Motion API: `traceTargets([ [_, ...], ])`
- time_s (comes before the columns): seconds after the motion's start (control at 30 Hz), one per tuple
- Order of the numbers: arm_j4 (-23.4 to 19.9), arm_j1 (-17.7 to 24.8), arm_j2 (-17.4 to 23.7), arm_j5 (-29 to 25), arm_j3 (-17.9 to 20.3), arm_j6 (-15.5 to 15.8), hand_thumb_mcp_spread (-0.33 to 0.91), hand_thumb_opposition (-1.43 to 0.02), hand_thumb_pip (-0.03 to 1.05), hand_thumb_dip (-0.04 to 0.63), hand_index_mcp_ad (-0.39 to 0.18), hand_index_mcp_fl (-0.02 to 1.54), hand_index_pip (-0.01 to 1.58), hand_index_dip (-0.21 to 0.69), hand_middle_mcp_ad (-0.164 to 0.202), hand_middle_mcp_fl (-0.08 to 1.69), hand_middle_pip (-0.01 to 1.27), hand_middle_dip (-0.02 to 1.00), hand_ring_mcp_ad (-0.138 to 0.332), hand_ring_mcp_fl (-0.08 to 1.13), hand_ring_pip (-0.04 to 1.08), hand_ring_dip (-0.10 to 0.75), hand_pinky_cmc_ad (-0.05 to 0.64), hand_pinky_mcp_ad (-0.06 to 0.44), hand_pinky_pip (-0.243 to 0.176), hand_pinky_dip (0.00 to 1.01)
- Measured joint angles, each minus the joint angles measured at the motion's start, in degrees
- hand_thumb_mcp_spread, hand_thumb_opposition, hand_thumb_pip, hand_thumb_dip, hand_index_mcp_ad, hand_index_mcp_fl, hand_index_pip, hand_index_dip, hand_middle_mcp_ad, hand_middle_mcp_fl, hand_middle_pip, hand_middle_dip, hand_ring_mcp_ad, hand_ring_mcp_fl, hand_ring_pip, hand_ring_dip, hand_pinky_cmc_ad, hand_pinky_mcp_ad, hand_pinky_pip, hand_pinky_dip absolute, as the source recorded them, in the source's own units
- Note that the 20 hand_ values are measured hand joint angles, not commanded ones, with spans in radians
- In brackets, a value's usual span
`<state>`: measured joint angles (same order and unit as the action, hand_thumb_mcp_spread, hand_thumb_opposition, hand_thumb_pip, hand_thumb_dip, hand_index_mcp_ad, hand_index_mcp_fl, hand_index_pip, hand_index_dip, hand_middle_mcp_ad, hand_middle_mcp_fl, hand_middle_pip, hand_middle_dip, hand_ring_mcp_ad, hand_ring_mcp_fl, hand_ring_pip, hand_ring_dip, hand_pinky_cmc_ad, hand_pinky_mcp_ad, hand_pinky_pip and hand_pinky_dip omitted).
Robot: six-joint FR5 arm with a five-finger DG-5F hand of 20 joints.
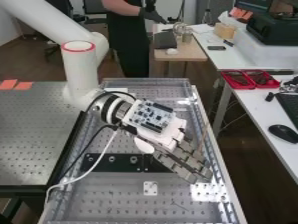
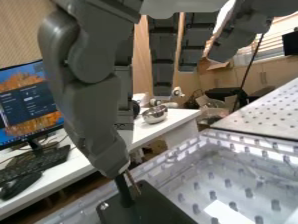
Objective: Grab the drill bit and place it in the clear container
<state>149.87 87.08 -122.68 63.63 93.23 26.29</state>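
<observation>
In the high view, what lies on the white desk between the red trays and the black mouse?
The high view shows a small black object, near the keyboard, between the red trays and mouse.

This is probably a lab: robot arm [image 1: 78, 72], perforated bench [image 1: 33, 135], monitor [image 2: 28, 100].

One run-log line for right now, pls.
hand: open, fingers straight, over perforated bench | thumb: tip near black post, contact unclear | black plate: at post's foot | steel bowl: on white desk
</observation>
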Motion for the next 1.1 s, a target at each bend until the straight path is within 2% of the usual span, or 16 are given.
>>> traceTargets([
  [0.13,2.69,0.16,2.22,0.23,-0.69,1.36,0.63,-1.01,0.43,0.3,-0.187,0.92,0.94,0.281,0.093,0.42,0.12,0.25,0.082,0.13,0.11,0.047,0.312,0.126,-0.089,0.15],
  [0.3,5.6,0.85,6.0,0.47,-0.66,2.46,0.68,-1.0,0.43,0.3,-0.188,0.96,0.86,0.281,0.093,0.42,0.12,0.25,0.082,0.13,0.11,0.047,0.312,0.124,-0.089,0.15],
  [0.47,6.57,2.8,11.05,1.18,1.31,4.19,0.68,-1.02,0.43,0.3,-0.188,1.01,0.79,0.279,0.093,0.43,0.12,0.25,0.087,0.13,0.11,0.051,0.312,0.124,-0.089,0.16],
  [0.67,6.62,6.14,15.68,3.63,4.6,4.78,0.69,-1.03,0.43,0.3,-0.195,1.05,0.71,0.312,0.094,0.45,0.12,0.26,0.099,0.13,0.1,0.051,0.312,0.124,-0.089,0.16],
  [0.83,6.16,8.05,17.33,5.91,6.22,3.89,0.69,-1.03,0.43,0.3,-0.199,1.07,0.68,0.363,0.091,0.45,0.12,0.26,0.101,0.13,0.1,0.051,0.312,0.124,-0.089,0.16],
  [1.1,7.19,9.51,17.03,10.64,5.82,2.88,0.68,-1.04,0.43,0.3,-0.183,1.09,0.64,0.38,0.094,0.45,0.12,0.27,0.113,0.13,0.1,0.049,0.312,0.124,-0.089,0.16],
])
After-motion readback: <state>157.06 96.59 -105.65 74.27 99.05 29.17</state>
